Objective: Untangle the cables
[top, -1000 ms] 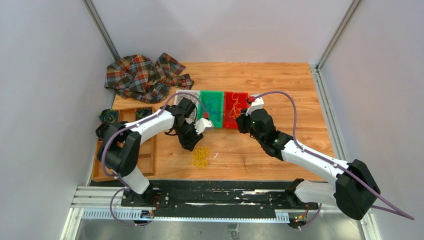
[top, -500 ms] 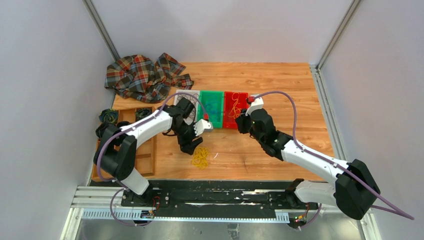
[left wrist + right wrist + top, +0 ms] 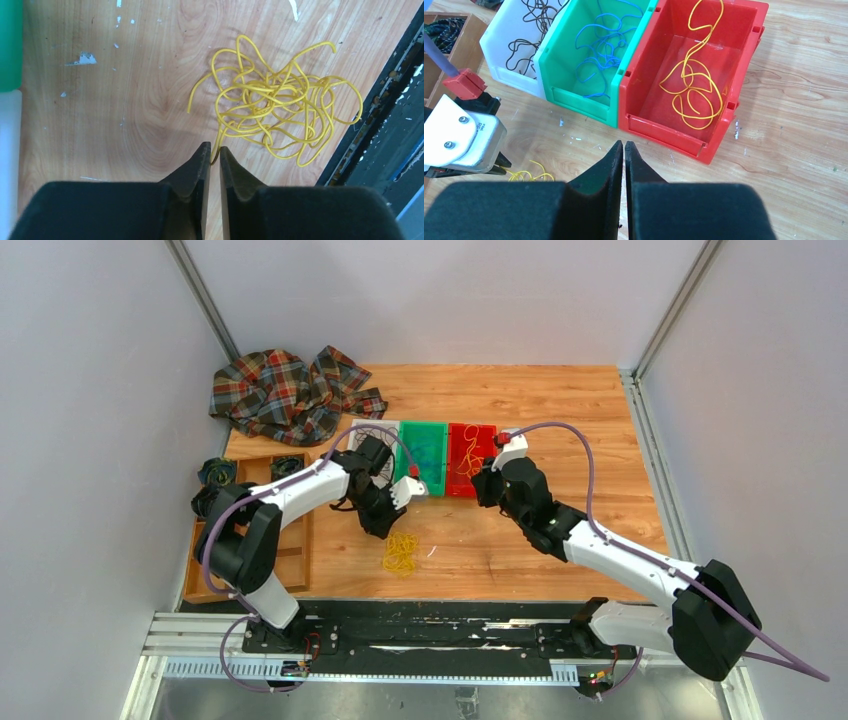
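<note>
Progress: partly sorted. Done: black strands (image 3: 531,35) in white bin (image 3: 504,57), blue strands (image 3: 599,55) in green bin (image 3: 579,97), one yellow cable (image 3: 694,90) in red bin (image 3: 664,132). Left: yellow tangle (image 3: 280,115) on table (image 3: 560,410) near front edge, 6 o'clock of bins, not yet separated.

Grip: left gripper (image 3: 211,150) nearly closed, apparently pinching strand end at tangle's 11 o'clock; right gripper (image 3: 624,145) closed, empty, 4 o'clock of bins.

Surface: scuffed wood. Plaid cloth (image 3: 285,390) at 10 o'clock corner. Pale walls enclose.

Tangled cables (image 3: 401,553) before three bins (image 3: 425,424)
</note>
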Robot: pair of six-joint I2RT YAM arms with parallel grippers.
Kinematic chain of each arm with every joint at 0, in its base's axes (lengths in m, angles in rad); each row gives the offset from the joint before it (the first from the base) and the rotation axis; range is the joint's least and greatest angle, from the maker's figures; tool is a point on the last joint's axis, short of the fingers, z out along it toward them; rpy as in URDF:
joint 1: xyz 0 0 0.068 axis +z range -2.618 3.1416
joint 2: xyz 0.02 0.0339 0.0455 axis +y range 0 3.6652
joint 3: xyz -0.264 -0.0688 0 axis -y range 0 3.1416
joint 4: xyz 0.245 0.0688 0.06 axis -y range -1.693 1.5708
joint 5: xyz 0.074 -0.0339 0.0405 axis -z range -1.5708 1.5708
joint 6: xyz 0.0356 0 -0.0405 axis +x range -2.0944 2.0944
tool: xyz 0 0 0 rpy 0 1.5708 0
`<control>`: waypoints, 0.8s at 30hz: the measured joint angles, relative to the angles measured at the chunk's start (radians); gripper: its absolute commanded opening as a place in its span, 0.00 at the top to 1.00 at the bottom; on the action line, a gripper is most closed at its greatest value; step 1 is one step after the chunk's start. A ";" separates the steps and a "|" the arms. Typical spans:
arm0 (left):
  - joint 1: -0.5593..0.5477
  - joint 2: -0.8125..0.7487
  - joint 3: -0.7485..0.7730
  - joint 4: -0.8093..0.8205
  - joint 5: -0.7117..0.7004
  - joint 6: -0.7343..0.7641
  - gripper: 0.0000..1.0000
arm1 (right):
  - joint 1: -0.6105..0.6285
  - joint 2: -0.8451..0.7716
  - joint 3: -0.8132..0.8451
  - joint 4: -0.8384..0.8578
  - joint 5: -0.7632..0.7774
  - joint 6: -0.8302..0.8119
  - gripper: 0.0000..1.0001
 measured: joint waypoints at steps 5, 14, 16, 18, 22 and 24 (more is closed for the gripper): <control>0.000 -0.034 -0.016 0.000 0.012 -0.006 0.97 | 0.000 -0.005 0.000 0.000 0.000 0.003 0.96; -0.002 -0.199 0.100 -0.106 -0.027 -0.045 0.99 | 0.015 -0.043 0.000 0.040 -0.041 -0.003 0.71; -0.002 -0.239 0.162 -0.135 -0.039 -0.056 0.99 | 0.045 -0.043 0.000 0.083 -0.060 -0.024 0.64; -0.002 -0.279 0.220 -0.165 -0.042 -0.072 0.99 | 0.103 -0.043 0.000 0.117 -0.072 -0.037 0.60; -0.002 -0.341 0.289 -0.229 -0.028 -0.099 0.99 | 0.220 -0.018 0.013 0.190 -0.089 -0.069 0.57; -0.002 -0.356 0.302 -0.258 -0.017 -0.110 0.99 | 0.264 0.010 0.032 0.217 -0.096 -0.076 0.57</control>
